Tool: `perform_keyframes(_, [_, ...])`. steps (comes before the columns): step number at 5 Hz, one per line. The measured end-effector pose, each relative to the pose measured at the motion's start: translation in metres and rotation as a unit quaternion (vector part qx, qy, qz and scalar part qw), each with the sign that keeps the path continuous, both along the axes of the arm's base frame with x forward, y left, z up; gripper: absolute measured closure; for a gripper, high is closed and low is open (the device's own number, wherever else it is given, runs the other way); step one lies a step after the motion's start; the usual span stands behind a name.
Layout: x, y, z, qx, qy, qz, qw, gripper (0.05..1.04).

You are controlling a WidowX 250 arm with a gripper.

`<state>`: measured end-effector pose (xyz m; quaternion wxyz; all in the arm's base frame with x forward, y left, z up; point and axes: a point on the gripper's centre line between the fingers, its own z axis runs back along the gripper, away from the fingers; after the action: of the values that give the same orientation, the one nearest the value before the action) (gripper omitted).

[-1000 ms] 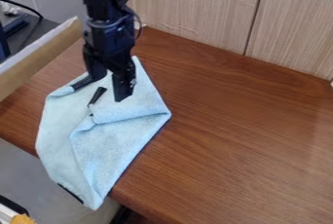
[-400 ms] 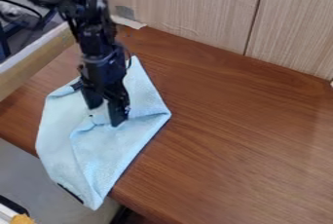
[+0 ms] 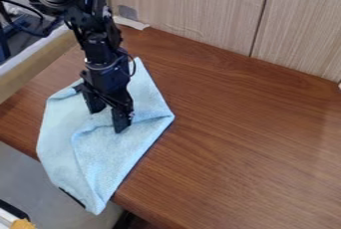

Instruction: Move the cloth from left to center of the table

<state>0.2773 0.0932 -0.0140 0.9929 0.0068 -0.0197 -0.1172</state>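
Note:
The gripper (image 3: 108, 118) hangs low over the upper middle of the light blue cloth (image 3: 106, 156), its two fingers apart and pale cloth visible between them. Whether the fingertips touch the fabric I cannot tell. The cloth lies spread at the left of the brown table, with a fold running across its middle to its right corner. Its lower end hangs past the table's front edge, and the arm covers part of its upper area.
A wooden rail (image 3: 33, 66) runs along the table's left side. A wood-panelled wall (image 3: 200, 11) stands at the back. The brown tabletop (image 3: 246, 138) extends to the right of the cloth.
The gripper has come down and toward the front, from the cloth's upper part to its middle fold. The cloth has barely changed.

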Motion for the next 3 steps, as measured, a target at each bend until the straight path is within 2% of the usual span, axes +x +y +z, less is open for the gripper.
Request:
perform_keyframes(2, [0.012,-0.018,0.0,-0.001,0.001,-0.017,0.9999,0.083])
perform_keyframes(3, [0.026,-0.041,0.0,-0.008,-0.002,-0.041,0.9991,0.083])
